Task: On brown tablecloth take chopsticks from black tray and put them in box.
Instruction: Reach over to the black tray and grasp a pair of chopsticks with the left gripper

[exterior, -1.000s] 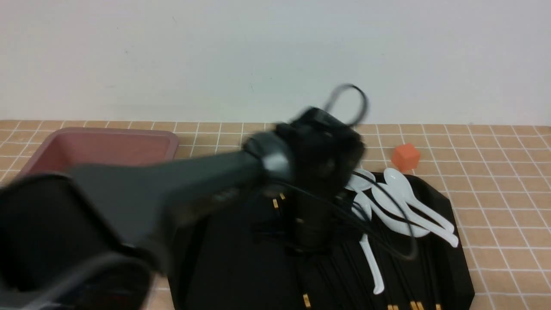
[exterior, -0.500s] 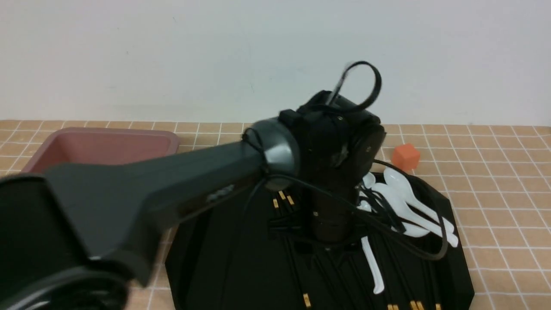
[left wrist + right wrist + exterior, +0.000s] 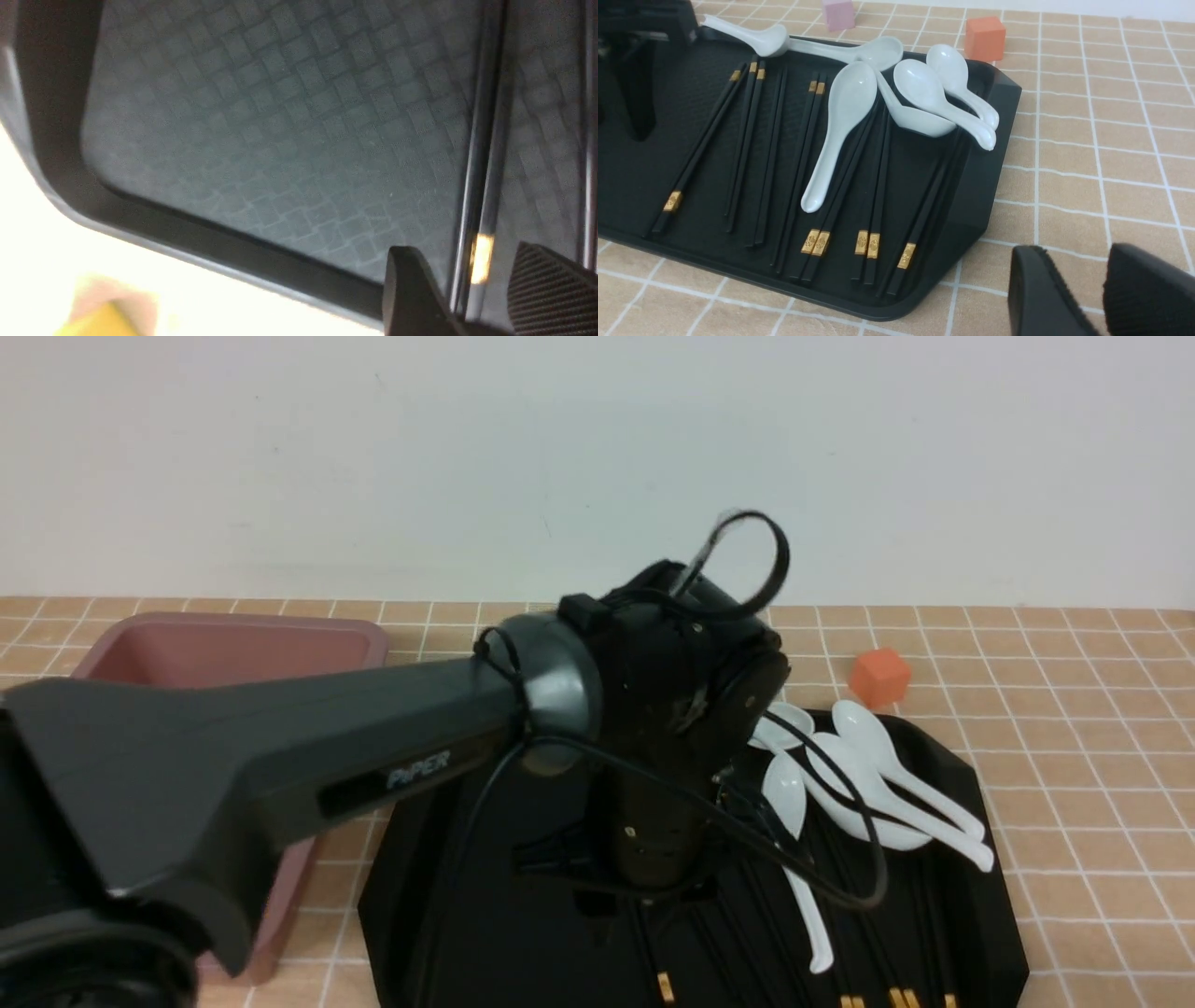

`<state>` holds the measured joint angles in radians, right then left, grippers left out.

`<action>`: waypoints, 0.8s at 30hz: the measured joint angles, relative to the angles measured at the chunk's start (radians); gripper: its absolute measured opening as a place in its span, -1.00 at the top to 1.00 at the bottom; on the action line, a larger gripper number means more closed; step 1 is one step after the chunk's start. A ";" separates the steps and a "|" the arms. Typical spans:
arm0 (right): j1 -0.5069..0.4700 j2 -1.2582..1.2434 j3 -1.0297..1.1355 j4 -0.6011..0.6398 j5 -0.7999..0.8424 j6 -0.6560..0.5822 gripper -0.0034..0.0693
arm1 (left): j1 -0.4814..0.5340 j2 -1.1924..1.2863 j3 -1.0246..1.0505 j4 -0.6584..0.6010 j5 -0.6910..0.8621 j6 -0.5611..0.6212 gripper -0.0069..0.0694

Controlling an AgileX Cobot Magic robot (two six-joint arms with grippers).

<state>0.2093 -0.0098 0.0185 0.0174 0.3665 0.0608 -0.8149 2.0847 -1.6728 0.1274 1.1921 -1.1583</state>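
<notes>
The black tray point(image 3: 971, 821) lies on the brown tablecloth point(image 3: 1074, 756), with several black chopsticks point(image 3: 752, 140) side by side in it. My left gripper point(image 3: 644, 901) points down over the tray's middle. In the left wrist view its jaws point(image 3: 465, 249) stand apart, and two chopsticks, one with a gold band showing, run between the fingers, over the tray point(image 3: 187, 233). The pink-brown box point(image 3: 233, 644) stands at the far left, partly behind my left arm. My right gripper point(image 3: 1080, 252) is open and empty over the cloth, beside the tray's point(image 3: 990, 154) right corner.
Several white spoons point(image 3: 868, 775) lie across the chopsticks at the tray's far right and also show in the right wrist view point(image 3: 850, 98). An orange cube point(image 3: 879, 676) sits on the cloth behind the tray. A pink cube point(image 3: 838, 13) sits further left.
My left arm rose and swung right, then came back left and lower over the tray's middle. The chopsticks and spoons have not moved.
</notes>
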 joint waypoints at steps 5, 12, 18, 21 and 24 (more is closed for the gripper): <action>0.000 0.000 0.000 0.000 0.000 0.000 0.25 | 0.029 0.046 0.000 -0.029 -0.066 -0.062 0.01; 0.000 0.000 0.000 0.000 0.000 0.000 0.25 | 0.030 0.049 0.002 -0.037 -0.147 -0.078 0.01; 0.000 0.000 0.000 0.000 0.000 0.000 0.25 | 0.030 0.051 0.002 0.005 -0.148 -0.109 0.01; 0.000 0.000 0.000 0.000 0.000 0.000 0.25 | 0.030 0.051 0.002 0.010 -0.145 -0.112 0.01; 0.000 0.000 0.000 0.000 0.000 0.000 0.25 | 0.030 0.051 0.002 0.015 -0.141 -0.112 0.01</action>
<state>0.2093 -0.0098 0.0185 0.0174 0.3665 0.0608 -0.7852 2.1356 -1.6707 0.1419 1.0512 -1.2704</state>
